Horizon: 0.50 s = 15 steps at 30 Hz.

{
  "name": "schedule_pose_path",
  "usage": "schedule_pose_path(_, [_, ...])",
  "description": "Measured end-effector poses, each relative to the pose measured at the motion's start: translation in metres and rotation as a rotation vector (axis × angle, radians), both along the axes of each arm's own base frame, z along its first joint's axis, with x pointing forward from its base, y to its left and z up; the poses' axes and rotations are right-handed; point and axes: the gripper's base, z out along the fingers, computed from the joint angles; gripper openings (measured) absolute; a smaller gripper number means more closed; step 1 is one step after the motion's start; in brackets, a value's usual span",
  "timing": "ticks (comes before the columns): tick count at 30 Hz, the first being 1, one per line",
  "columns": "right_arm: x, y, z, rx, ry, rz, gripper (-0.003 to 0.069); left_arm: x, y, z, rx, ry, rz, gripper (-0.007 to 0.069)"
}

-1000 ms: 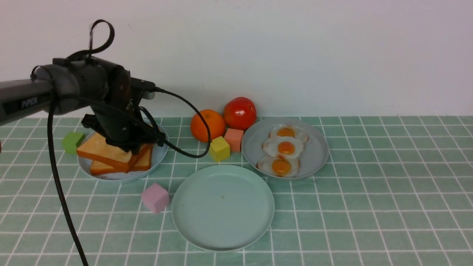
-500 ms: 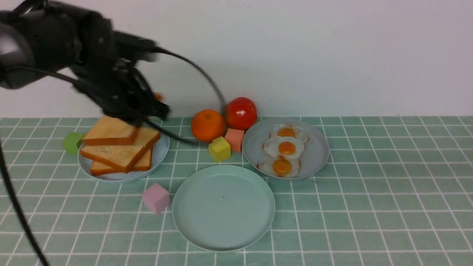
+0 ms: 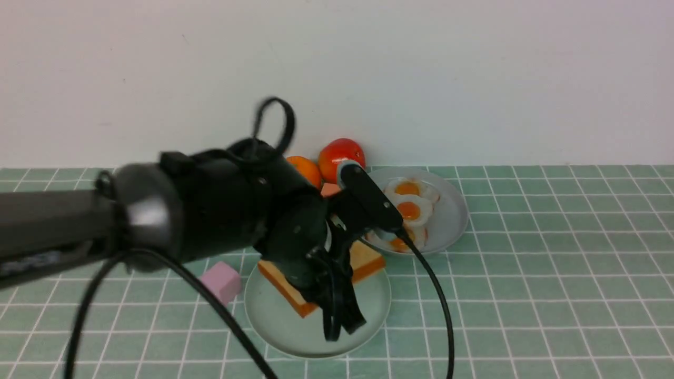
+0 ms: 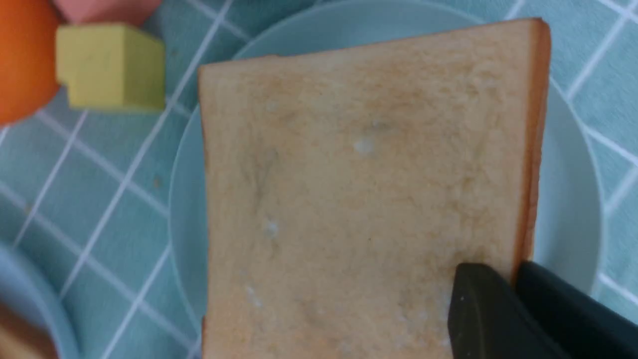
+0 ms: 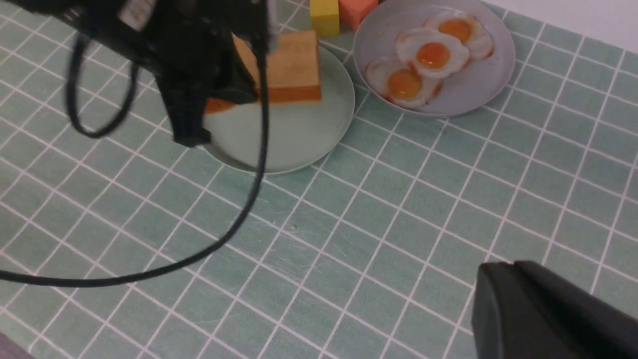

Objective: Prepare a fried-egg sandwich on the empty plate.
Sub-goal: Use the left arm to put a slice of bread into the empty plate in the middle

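Note:
My left gripper (image 4: 516,271) is shut on the edge of a golden toast slice (image 4: 359,189) with an orange-brown crust. It holds the slice tilted low over the empty mint-green plate (image 4: 568,174); I cannot tell whether they touch. In the front view the left arm (image 3: 237,221) covers much of the toast (image 3: 368,260) and the plate (image 3: 274,326). Three fried eggs (image 3: 408,209) lie on the blue-grey plate (image 3: 450,213) behind and to the right. My right gripper (image 5: 508,271) is shut and empty above bare cloth, to the right of and nearer me than both plates.
A pink cube (image 3: 221,281) sits left of the mint plate. An orange (image 3: 310,169), a tomato (image 3: 342,152), a yellow cube (image 5: 324,15) and a salmon cube (image 5: 356,9) stand behind it. A black cable (image 5: 249,209) trails over the cloth. The toast plate's edge (image 4: 30,299) shows only in the left wrist view.
My left arm has lifted one toast slice off the stack on the light-blue plate and carried it right and toward me, over the mint-green plate.

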Motion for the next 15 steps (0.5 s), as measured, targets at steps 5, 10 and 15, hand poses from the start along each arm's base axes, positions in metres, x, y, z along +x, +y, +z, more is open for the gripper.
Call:
schedule_pose_path(5, [0.000, 0.000, 0.000, 0.000, 0.000, 0.000, 0.0042, 0.008, -0.005, -0.025, 0.055, 0.005, -0.029, 0.0035])
schedule_pose_path(10, [0.000, 0.000, 0.000, 0.000, 0.000, 0.000, 0.0045, 0.008, -0.006, -0.032, 0.057, 0.023, -0.024, 0.0059])
schedule_pose_path(15, [0.000, 0.000, 0.000, 0.000, 0.000, 0.000, 0.0052, 0.007, -0.007, -0.032, 0.043, 0.038, -0.012, 0.0190])
